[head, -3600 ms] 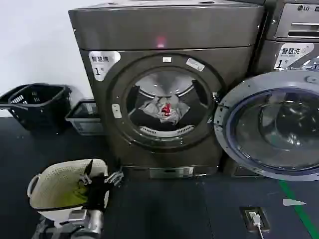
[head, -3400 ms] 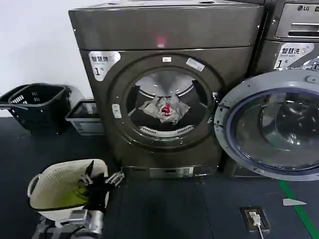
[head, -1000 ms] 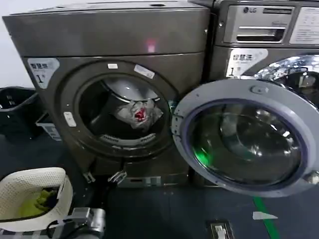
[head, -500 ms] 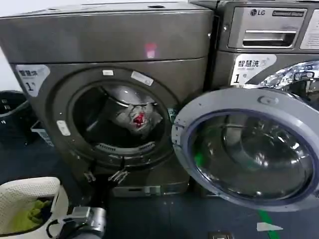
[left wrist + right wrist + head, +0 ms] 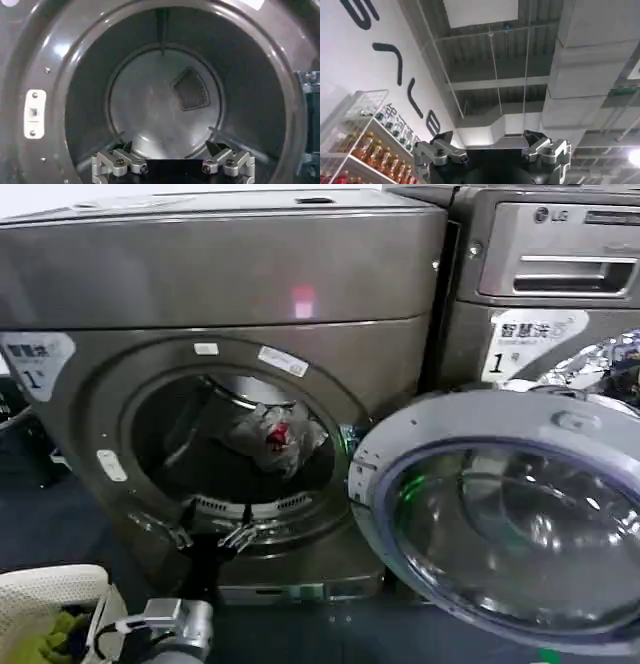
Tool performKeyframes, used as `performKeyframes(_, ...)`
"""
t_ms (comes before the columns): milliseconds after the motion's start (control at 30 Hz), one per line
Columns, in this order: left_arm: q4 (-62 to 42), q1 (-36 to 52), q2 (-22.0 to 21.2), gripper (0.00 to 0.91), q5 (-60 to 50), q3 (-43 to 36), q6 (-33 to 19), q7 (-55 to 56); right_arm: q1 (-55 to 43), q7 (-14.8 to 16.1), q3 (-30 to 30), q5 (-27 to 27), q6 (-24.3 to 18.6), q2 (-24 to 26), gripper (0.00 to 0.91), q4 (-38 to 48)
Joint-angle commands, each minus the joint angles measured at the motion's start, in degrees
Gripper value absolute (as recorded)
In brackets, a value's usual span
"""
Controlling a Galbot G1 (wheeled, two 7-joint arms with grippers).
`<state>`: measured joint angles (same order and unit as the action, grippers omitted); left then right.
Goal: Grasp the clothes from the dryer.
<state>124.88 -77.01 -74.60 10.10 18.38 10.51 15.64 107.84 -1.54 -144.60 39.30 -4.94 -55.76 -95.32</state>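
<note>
With its 2 metal fingers [image 5: 236,536] spread apart and pinching nothing, the left gripper [image 5: 205,534] sits at the lower rim of the round porthole of the large dark bronze-grey metallic dryer [image 5: 220,274], just below the drum mouth in the head view. From the left wrist view, the same spread fingers [image 5: 116,161] point straight into the drum, whose pale round back wall carries a dark perforated vent [image 5: 191,90]. Deeper inside the drum, above and slightly right of the left gripper in the head view, is only a pale grey-white reflection [image 5: 275,437] with a bright red patch; the drum is empty. On the dryer front are a white "1" sticker [image 5: 28,356] at the left and a small red-pink light [image 5: 303,301] above the porthole. The round glass door [image 5: 510,519] hangs swung open to the right, in front of the LG-marked machine [image 5: 545,274]. At the lower left corner stands a cream woven basket [image 5: 45,589] holding yellow-green fabric [image 5: 45,639]. The right gripper [image 5: 492,152] points up at a ceiling, its fingers also spread and holding nothing.
</note>
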Motion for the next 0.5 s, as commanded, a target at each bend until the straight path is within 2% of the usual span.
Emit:
performKeyframes(33,-1.9,3.2,-1.6,0.907,-0.4,0.0,-0.5,-0.7,0.0,0.0,-0.2,0.0,0.0,-0.3,0.907,-0.1)
performKeyframes(500,-2.3,2.9,-1.6,0.907,-1.3,-0.1,-0.7,-2.4,0.7,0.0,-1.2,0.5,-0.2,-0.6,0.907,0.0)
